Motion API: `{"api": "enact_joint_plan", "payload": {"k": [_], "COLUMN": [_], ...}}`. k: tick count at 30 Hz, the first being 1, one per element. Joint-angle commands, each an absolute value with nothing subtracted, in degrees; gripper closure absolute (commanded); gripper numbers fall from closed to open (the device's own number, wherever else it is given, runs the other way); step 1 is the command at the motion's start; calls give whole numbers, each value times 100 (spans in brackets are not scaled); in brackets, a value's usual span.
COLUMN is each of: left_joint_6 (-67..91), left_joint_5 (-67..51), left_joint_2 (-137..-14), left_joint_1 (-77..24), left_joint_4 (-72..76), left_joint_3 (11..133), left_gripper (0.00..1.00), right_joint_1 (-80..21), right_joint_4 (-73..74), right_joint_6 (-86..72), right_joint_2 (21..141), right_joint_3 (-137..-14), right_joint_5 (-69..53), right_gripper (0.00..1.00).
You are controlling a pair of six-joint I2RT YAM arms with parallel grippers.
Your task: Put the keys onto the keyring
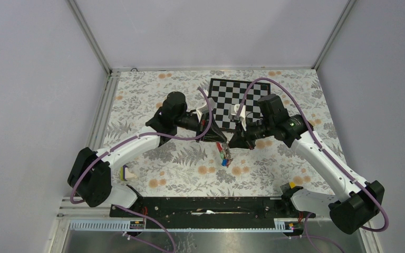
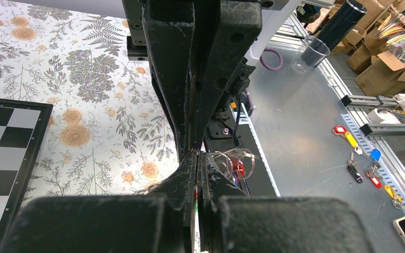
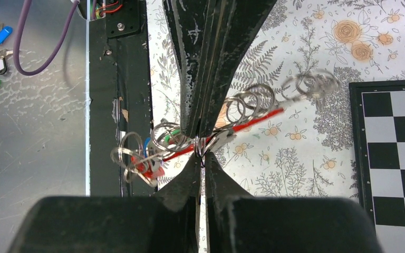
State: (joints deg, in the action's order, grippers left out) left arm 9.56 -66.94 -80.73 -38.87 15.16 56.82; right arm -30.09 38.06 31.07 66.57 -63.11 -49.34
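Counter [image 1: 163, 168], floral cloth; chessboard [image 1: 232, 95] lying at the far side

- Your two arms are meeting tip to tip above the middle of the counter, just in front of the chessboard's near edge
- Left claw [image 1: 214, 135]: fingers are pressing tight together, no gap showing in its wrist view
- Right claw [image 3: 201, 155]: fingers are also pressing together, their tips butting against the left claw's tips
- Keyring [image 3: 166, 136]: its wire is passing right through the spot where both sets of tips are meeting; you cannot tell which claw is actually pinching it
- Keys [image 1: 224, 155] are dangling off the counter, just below and between the two claws; red tag [image 3: 153, 167], green tag [image 3: 175, 135] and blue tag [image 3: 147, 145] are bunching together
- The rings are showing smeared into several ghost copies in the right wrist view
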Motion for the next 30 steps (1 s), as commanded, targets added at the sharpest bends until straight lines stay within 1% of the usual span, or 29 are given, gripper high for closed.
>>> {"api": "enact_joint_plan", "payload": {"k": [1,9,12,15,21,23,26,30], "left_joint_6": [1011,972,950,949,929,902,870,853], "left_joint_5": [-6908,-6866,-6856,-6864,-6886,-6906,-6971,-7027], "left_joint_2": [-7855,-7910,-7914,-7927,-7940,-7929,-7921,-7926], "left_joint_1": [-3867,-3867,-3872,-3876,-3884,-3885,-3885,-3885], "left_joint_4": [2004,2039,2039,2056,2083,2075,2049,2013], "left_joint_3": [5756,5711,5675,5656,5619,5600,5607,5625], "left_gripper": [100,100,100,100,100,100,100,100], "right_joint_1": [-2971,-2971,-2971,-2971,-2970,-2956,-2856,-2686], "right_joint_4": [3568,3444,3339,3195,3121,3137,3214,3275], "right_joint_6": [3032,2836,2752,2622,2522,2537,2609,2657], "right_joint_2": [6590,6724,6751,6774,6715,6610,6421,6184], "right_joint_3": [-6191,-6181,-6118,-6044,-6109,-6153,-6213,-6259], "right_joint_5": [-5169,-5351,-5414,-5461,-5372,-5252,-5203,-5241], "right_gripper": [99,100,98,93,75,71,68,66]}}
